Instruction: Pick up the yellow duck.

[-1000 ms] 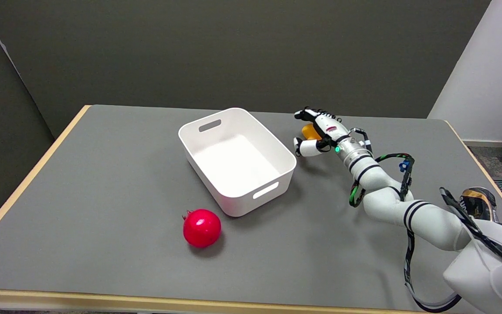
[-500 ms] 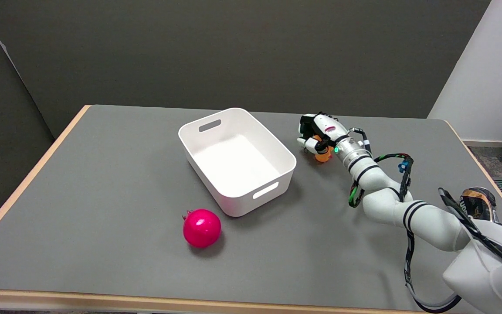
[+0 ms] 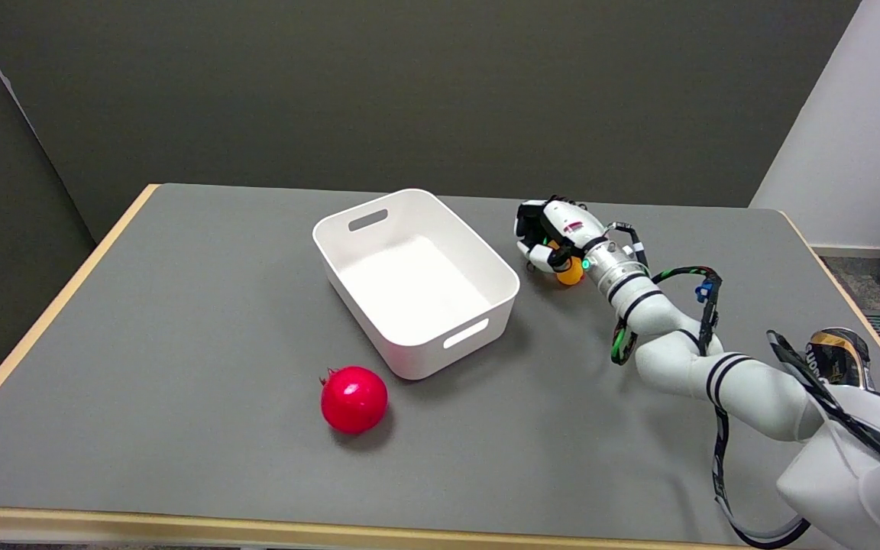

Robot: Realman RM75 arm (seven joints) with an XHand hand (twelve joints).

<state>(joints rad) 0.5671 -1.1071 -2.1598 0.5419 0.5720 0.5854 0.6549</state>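
Note:
The yellow duck (image 3: 568,272) shows only as an orange-yellow patch under my right hand (image 3: 549,235), to the right of the white bin. My hand's fingers are curled down around it but do not hold it; most of the duck is hidden by the fingers and wrist. I cannot tell whether it still touches the grey table (image 3: 180,321). My right arm (image 3: 684,359) reaches in from the lower right.
A white plastic bin (image 3: 415,279) with handle slots stands mid-table, just left of my hand. A red pomegranate (image 3: 354,399) lies in front of the bin. The table's right edge (image 3: 837,283) runs close behind the arm.
My right hand went from open beside the duck to fingers curled around it. Since half a second ago the hand has shifted slightly left in the picture, while the duck has stayed about where it was.

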